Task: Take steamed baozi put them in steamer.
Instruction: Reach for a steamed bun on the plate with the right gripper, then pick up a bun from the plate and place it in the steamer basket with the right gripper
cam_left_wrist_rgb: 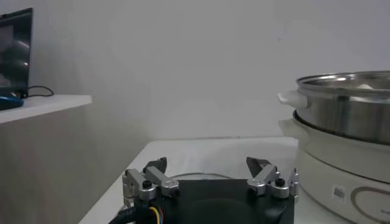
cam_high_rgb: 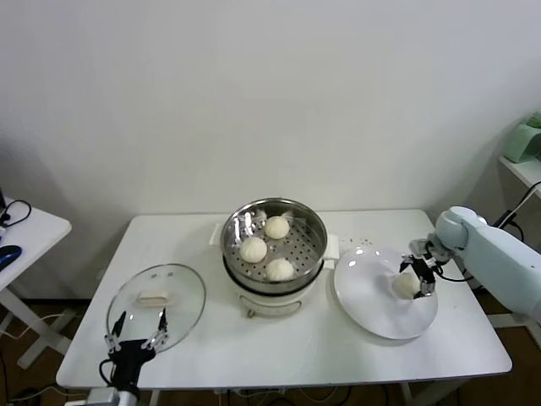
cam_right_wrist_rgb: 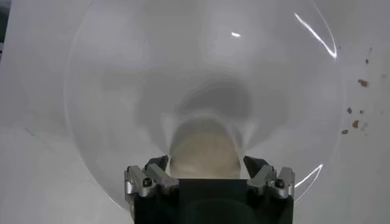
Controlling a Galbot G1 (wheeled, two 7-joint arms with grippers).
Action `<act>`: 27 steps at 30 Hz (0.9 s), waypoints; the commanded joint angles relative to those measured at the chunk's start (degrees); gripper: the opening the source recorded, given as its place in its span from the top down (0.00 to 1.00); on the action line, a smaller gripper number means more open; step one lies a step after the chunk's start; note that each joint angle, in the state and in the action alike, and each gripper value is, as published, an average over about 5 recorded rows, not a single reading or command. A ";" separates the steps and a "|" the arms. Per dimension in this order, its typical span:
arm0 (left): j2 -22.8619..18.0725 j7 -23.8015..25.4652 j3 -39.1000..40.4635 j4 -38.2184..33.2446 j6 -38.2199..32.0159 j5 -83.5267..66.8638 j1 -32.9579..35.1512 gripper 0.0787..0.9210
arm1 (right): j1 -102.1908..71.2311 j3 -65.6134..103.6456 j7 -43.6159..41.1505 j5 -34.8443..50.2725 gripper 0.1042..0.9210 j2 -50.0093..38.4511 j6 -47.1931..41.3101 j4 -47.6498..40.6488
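Baozi between right gripper's open jaws —

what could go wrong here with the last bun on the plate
The right tool straddles the last baozi on the white plate, fingers apart; a hard squeeze could dent the soft dough. The plate lies flat, but a nudge might still shift the bun. Three buns already fill the steamer, so the drop spot is tight.

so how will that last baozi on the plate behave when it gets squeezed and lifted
The baozi looks soft and domed, so it probably dents under a hard squeeze. It seems light for its size. The white plate looks glossy, so it may slide if the right end effector nudges it.
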 commanded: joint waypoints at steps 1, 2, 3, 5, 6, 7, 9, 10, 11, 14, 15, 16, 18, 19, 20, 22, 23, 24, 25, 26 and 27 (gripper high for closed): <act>0.10 -0.07 0.23 0.17 0.14 0.02 -0.30 0.12 | -0.44 0.44 -0.56 -0.59 0.12 0.94 -0.01 -1.15; 0.09 -0.08 0.28 0.20 0.15 0.03 -0.36 0.12 | -0.46 0.46 -0.55 -0.64 0.12 0.96 -0.02 -1.21; 0.09 -0.09 0.31 0.22 0.15 0.03 -0.40 0.12 | -0.49 0.50 -0.54 -0.69 0.12 0.99 -0.03 -1.28; 0.09 -0.12 0.32 0.28 0.14 0.03 -0.44 0.12 | -0.54 0.61 -0.53 -0.77 0.12 1.06 -0.03 -1.44; 0.09 -0.13 0.30 0.32 0.13 0.03 -0.46 0.12 | -0.56 0.67 -0.51 -0.80 0.12 1.09 -0.04 -1.53; 0.10 -0.15 0.28 0.36 0.12 0.03 -0.46 0.12 | -0.57 0.74 -0.50 -0.83 0.13 1.12 -0.04 -1.63; 0.11 -0.18 0.22 0.42 0.10 0.02 -0.45 0.12 | -0.57 0.86 -0.47 -0.88 0.15 1.14 -0.03 -1.83; 0.12 -0.20 0.20 0.42 0.10 0.02 -0.44 0.12 | -0.57 0.95 -0.45 -0.89 0.17 1.14 -0.03 -1.92; 0.12 -0.21 0.19 0.42 0.10 0.01 -0.42 0.12 | -0.55 1.03 -0.43 -0.88 0.19 1.13 -0.02 -1.99; 0.11 -0.22 0.20 0.38 0.11 0.01 -0.38 0.12 | -0.42 1.20 -0.38 -0.77 0.24 1.08 -0.02 -2.13; 0.10 -0.22 0.22 0.38 0.11 0.02 -0.38 0.12 | -0.33 1.19 -0.35 -0.68 0.25 1.06 -0.03 -2.13; 0.09 -0.23 0.23 0.36 0.12 0.03 -0.38 0.12 | -0.20 1.15 -0.32 -0.54 0.26 1.04 -0.04 -2.12; 0.09 -0.23 0.23 0.37 0.12 0.04 -0.39 0.12 | 0.34 0.71 -0.26 0.09 0.28 0.95 -0.12 -1.99; 0.10 -0.23 0.22 0.38 0.12 0.05 -0.38 0.12 | 0.78 0.27 -0.24 0.71 0.28 0.87 -0.22 -1.86; 0.11 -0.23 0.21 0.39 0.12 0.05 -0.38 0.12 | 1.34 -0.34 -0.23 1.62 0.28 0.77 -0.39 -1.68; 0.15 -0.23 0.23 0.40 0.10 0.06 -0.36 0.12 | 3.36 -2.57 -0.19 4.55 0.29 0.50 -0.99 -1.14; 0.19 -0.23 0.27 0.39 0.10 0.06 -0.35 0.12 | 4.63 -3.98 -0.19 6.44 0.29 0.37 -1.46 -0.84; 0.22 -0.23 0.34 0.36 0.09 0.08 -0.36 0.12 | 6.34 -5.72 -0.18 8.79 0.29 0.27 -2.09 -0.51; 0.26 -0.23 0.42 0.32 0.10 0.10 -0.39 0.12 | 8.17 -7.49 -0.18 11.11 0.29 0.21 -2.76 -0.20; 0.29 -0.23 0.53 0.28 0.11 0.14 -0.44 0.12 | 9.83 -8.92 -0.19 13.31 0.29 0.20 -3.45 0.05; 0.35 -0.23 0.67 0.21 0.12 0.19 -0.51 0.12 | 12.10 -10.80 -0.18 15.87 0.29 0.30 -4.34 0.29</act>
